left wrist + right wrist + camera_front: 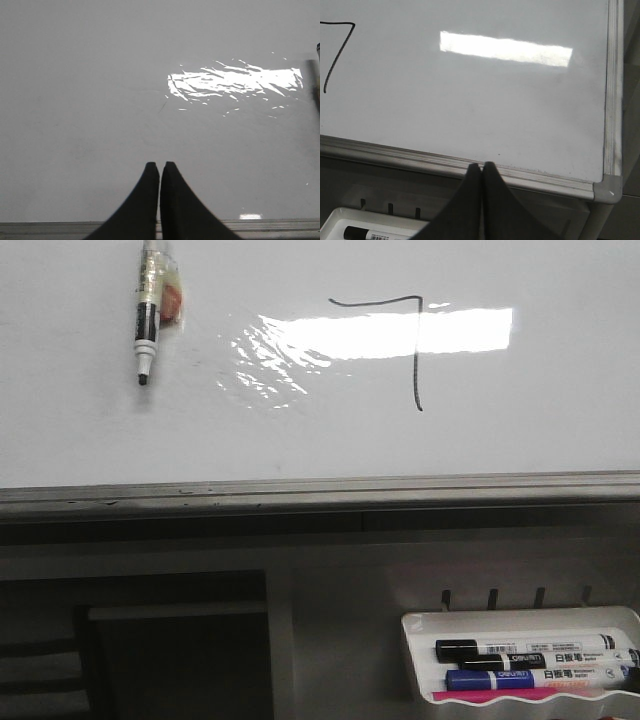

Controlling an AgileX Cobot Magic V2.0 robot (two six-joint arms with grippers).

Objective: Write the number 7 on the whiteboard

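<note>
Your number 7 [410, 340] sits on the whiteboard [80, 440], right of centre in the front view, its downstroke crossing the bright light reflection. A marker [147, 320] lies on the board at upper left, well apart from the figure. Left gripper [160, 170]: jaws together, nothing between them, over bare board. Right gripper [481, 170]: jaws together too, at the bottom rail [395, 157]; the 7 [337, 52] lies well off to one side of them. The marker tray [420, 640] holds several markers below the board.

The whiteboard [90, 440] is carrying only some of the things here. A drawn number 7 [412, 340] is sitting toward its right side, and a capless black marker [148, 315] is lying to the left of the 7.
</note>
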